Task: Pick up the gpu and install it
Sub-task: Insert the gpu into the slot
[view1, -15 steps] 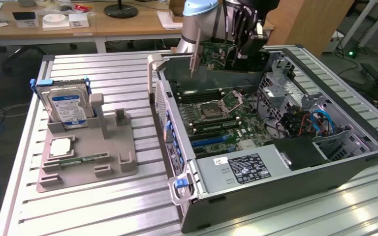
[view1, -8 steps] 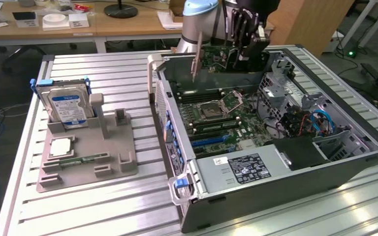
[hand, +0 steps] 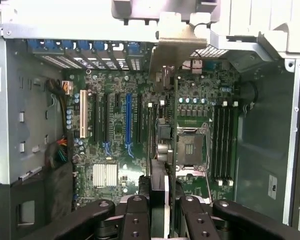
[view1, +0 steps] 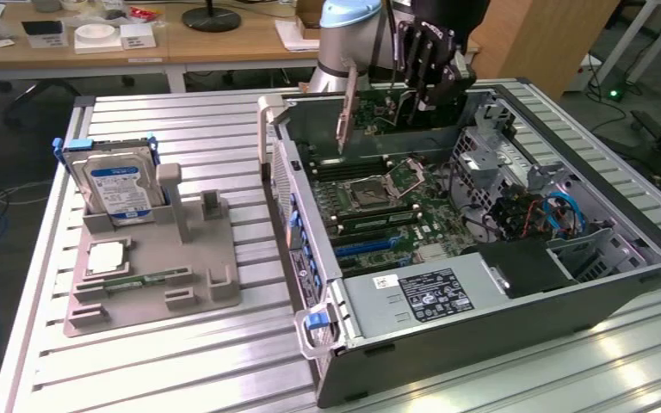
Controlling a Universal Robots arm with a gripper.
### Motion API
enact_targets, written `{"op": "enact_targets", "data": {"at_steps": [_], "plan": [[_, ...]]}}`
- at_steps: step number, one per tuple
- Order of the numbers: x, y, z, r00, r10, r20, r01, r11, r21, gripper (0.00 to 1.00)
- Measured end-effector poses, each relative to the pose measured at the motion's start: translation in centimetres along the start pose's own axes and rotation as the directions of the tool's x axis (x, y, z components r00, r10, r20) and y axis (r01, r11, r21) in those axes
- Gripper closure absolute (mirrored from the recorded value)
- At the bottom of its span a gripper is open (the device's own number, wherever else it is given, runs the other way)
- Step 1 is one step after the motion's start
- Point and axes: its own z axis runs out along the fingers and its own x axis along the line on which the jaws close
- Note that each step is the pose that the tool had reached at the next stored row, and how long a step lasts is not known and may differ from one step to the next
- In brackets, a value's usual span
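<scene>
Here, the tool [view1: 429,93] is clamped on the gpu [view1: 379,112] — held on edge above the open case [view1: 503,331].

Arm housing: rounded silver-grey metal arm joint [view1: 333,60], above the claw.
Cap: pale blue round plastic cap [view1: 351,12] topping that joint.
Claw: black metal two-fingered gripper [view1: 429,96], slim parallel bars.
Linkages: broad matte-black linkage bars [hand: 80,222] on either side of the claw's middle.
Pivots: small round grey pivot screws [hand: 104,204], one at each bar end.
</scene>
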Motion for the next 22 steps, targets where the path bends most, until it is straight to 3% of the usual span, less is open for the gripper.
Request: {"op": "enact_targets", "data": {"at_steps": [6, 22], "plan": [[0.2, 0.01, 0.01, 1.0000, -0.005, 0.0002, 0.005, 1.0000, 0.0001, 0.73], [3.1, 0.02, 0.23, 0.9998, -0.019, 0.0005, 0.019, 0.9998, -0.0001, 0.73]]}}
